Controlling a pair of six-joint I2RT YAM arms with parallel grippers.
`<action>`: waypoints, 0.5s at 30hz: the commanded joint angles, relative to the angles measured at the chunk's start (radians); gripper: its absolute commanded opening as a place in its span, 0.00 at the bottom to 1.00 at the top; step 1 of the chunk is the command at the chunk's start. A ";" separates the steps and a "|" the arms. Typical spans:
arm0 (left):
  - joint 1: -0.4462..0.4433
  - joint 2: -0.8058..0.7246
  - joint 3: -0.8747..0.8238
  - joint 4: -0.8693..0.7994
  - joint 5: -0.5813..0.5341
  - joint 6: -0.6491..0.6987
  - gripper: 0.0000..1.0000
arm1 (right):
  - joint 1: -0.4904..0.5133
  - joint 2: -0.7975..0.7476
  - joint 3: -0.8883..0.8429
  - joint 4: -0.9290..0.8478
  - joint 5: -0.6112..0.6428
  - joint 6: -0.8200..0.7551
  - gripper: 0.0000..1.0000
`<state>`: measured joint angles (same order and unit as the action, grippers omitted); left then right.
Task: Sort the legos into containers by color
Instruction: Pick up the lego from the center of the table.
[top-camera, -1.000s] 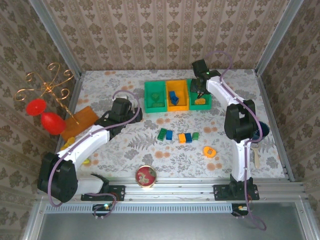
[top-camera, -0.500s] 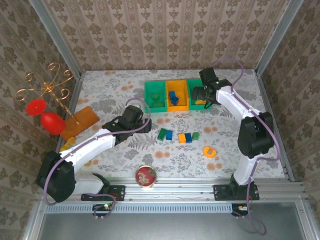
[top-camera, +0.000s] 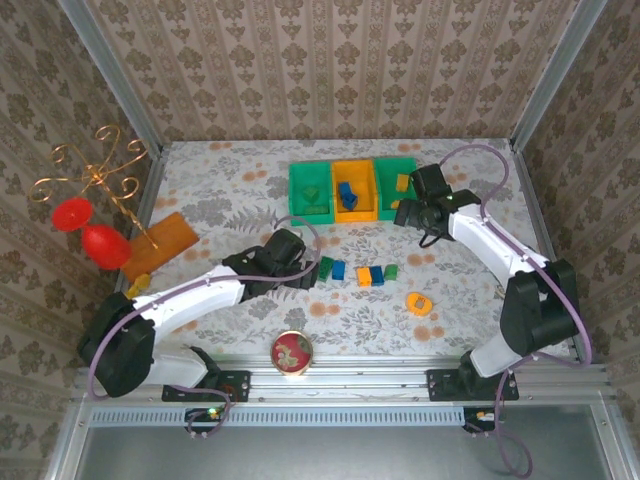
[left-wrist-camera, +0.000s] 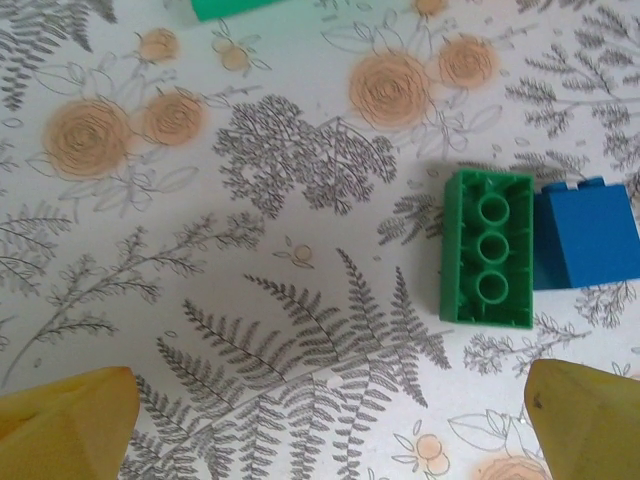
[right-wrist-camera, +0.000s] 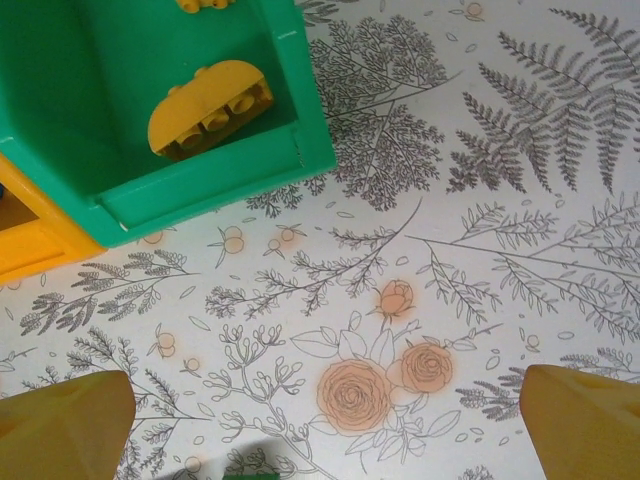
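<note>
The left arm stretches low and forward over the table (top-camera: 230, 170). Its gripper (top-camera: 308, 270) is spread wide and empty, just short of a green lego (left-wrist-camera: 487, 248) that lies underside up, touching a blue lego (left-wrist-camera: 585, 235). The right arm bows outward and folds back inward. Its gripper (top-camera: 412, 213) is likewise spread and holds nothing, and it seems to hover over bare table just in front of the right green container (right-wrist-camera: 210, 195), where a yellow lego (right-wrist-camera: 210, 108) lies.
</note>
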<state>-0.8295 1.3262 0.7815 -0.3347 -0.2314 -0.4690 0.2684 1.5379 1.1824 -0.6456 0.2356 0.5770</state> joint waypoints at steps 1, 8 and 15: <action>-0.019 0.014 -0.014 -0.032 0.010 0.026 1.00 | 0.006 -0.045 -0.039 0.005 0.034 0.061 1.00; -0.044 0.030 -0.021 -0.025 0.015 0.037 1.00 | 0.008 -0.068 -0.087 0.018 0.036 0.098 1.00; -0.055 0.061 -0.022 -0.007 0.032 0.040 1.00 | 0.008 -0.071 -0.094 0.018 0.040 0.100 1.00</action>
<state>-0.8749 1.3689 0.7715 -0.3439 -0.2142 -0.4484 0.2691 1.4960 1.1023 -0.6308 0.2401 0.6559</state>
